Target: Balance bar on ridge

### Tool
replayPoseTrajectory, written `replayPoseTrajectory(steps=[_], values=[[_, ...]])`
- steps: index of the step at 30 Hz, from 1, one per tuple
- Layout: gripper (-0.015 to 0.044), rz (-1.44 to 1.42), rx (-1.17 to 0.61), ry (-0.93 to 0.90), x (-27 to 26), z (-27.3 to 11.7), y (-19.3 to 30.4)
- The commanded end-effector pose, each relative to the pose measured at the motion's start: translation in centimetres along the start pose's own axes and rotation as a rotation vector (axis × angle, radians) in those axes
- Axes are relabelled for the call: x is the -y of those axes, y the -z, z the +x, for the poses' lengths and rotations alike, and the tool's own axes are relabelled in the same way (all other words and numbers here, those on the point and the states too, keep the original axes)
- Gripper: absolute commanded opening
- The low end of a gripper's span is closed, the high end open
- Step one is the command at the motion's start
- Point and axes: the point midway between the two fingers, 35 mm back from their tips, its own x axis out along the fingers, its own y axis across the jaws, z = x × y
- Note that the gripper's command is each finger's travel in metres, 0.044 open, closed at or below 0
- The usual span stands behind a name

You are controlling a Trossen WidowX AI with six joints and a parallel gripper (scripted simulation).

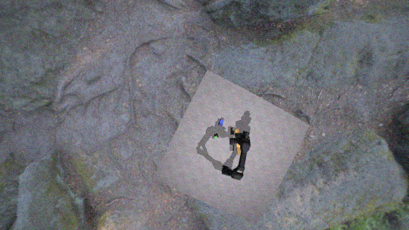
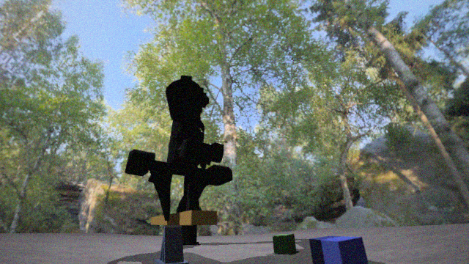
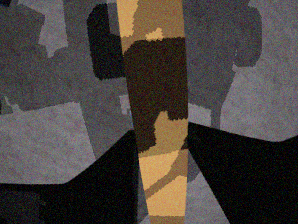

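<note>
The orange-tan bar (image 1: pixel 238 149) (image 2: pixel 205 218) (image 3: pixel 167 200) is held roughly level, clear of the table. My gripper (image 2: pixel 176 217) (image 3: pixel 159 132) is shut on the bar, with one black finger on each side of it. The grey-blue ridge (image 2: pixel 172 246) stands upright on the table, directly below the bar in the exterior view. The bar's underside is at or just above the ridge's top; whether they touch cannot be told. The ridge cannot be made out for sure in the wrist view, and the arm hides part of the bar in the top view.
A green cube (image 1: pixel 216 136) (image 2: pixel 284 244) and a larger blue block (image 1: pixel 221 122) (image 2: pixel 338 250) stand on the table (image 1: pixel 271 134), to the right of the ridge in the exterior view. The arm (image 1: pixel 245 156) and its shadows cover part of the table.
</note>
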Motion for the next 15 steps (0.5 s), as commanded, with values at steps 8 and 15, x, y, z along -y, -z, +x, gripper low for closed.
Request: replayPoseTrajectory(steps=[8,15], values=[[0.0,0.0,0.0,0.0,0.0,0.01,-0.01],[0.0,0.0,0.0,0.0,0.0,0.01,-0.01]])
